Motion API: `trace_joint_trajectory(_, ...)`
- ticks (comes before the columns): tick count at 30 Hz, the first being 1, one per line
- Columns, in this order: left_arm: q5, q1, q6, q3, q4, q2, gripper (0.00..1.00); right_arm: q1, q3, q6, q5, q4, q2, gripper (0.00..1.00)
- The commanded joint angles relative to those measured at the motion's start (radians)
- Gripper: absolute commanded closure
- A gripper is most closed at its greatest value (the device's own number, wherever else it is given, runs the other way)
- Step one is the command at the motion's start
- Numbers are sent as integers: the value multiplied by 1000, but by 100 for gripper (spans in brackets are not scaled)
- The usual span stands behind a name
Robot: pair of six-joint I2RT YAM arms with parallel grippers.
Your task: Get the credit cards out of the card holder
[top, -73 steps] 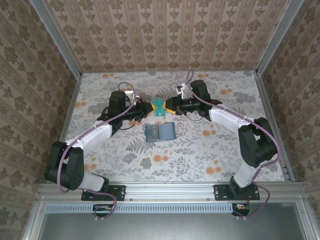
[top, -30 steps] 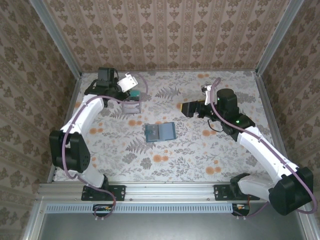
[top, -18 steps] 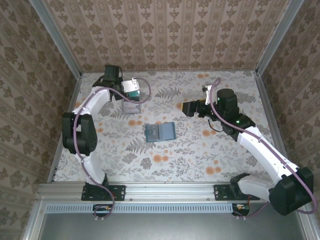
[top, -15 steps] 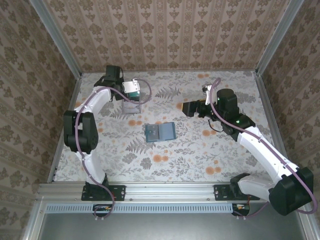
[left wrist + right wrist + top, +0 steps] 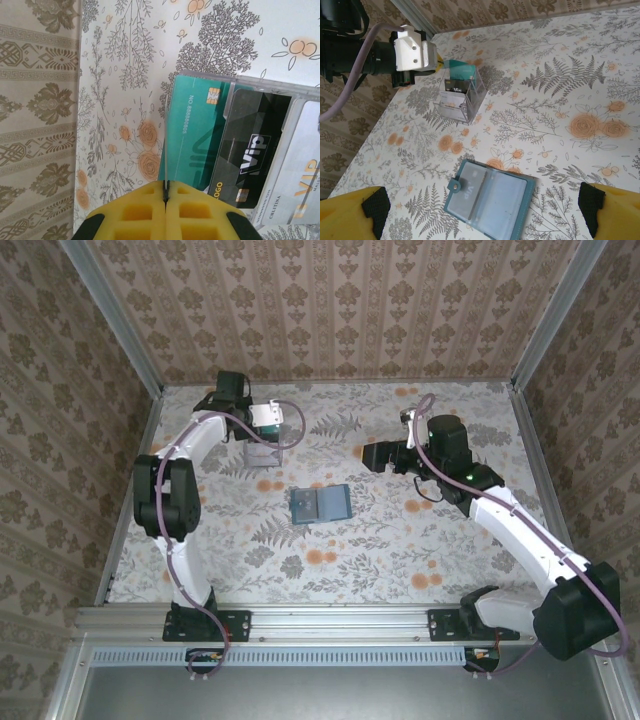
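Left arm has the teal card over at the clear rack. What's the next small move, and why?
Probably open the left gripper and release the teal card: its pads are shut on the card's edge, and the card already appears seated in the clear rack, next to a black card.

- "NO. 8888…" is printed in white along the teal card (image 5: 192, 135); its last digits cannot be made out with certainty.
- "ViP" is lettered in white on the black card (image 5: 250, 145), and "LOGO" is seen at its lower corner.
- "VIP" in gold is carried by the pale card (image 5: 302, 170); the small line beneath it cannot be read.
- "VIP" is also seen through a clear pocket of the card holder (image 5: 490, 197).
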Motion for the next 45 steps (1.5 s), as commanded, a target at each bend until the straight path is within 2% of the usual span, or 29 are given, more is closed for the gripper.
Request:
trace_joint_trajectory(1,54,-5,24,-16,-11,-4,100,-5,32,16,15,-4,9,0)
trace_joint_trajectory(20,26,-21,11,-62,15,-6,100,-5,25,39,5,-6,15,0)
trace_joint_trajectory(25,7,-21,-13,-57,44,2,93,-4,21,39,5,-8,6,0)
trace_joint_trajectory(27,0,-20,-16,-51,53,6,82,-4,20,40,6,-8,4,0)
trace_joint_trajectory(29,-6,-20,-25,-44,62,10,79,-4,20,39,6,-7,2,0)
trace_joint_trajectory(33,-4,-20,-34,-34,59,13,83,-5,21,42,6,-9,0,0)
trace_joint_trajectory(34,-5,-20,-40,-36,64,12,80,-5,21,42,3,-9,0,0)
trace_joint_trajectory(36,-16,-20,-47,-39,81,13,61,-5,19,47,3,-7,0,0)
trace_joint_trajectory(40,-16,-18,-90,-41,109,9,60,-5,19,48,3,-7,1,0)
trace_joint_trajectory(45,29,-15,-260,-31,147,-37,57,-6,26,98,43,-23,3,0)
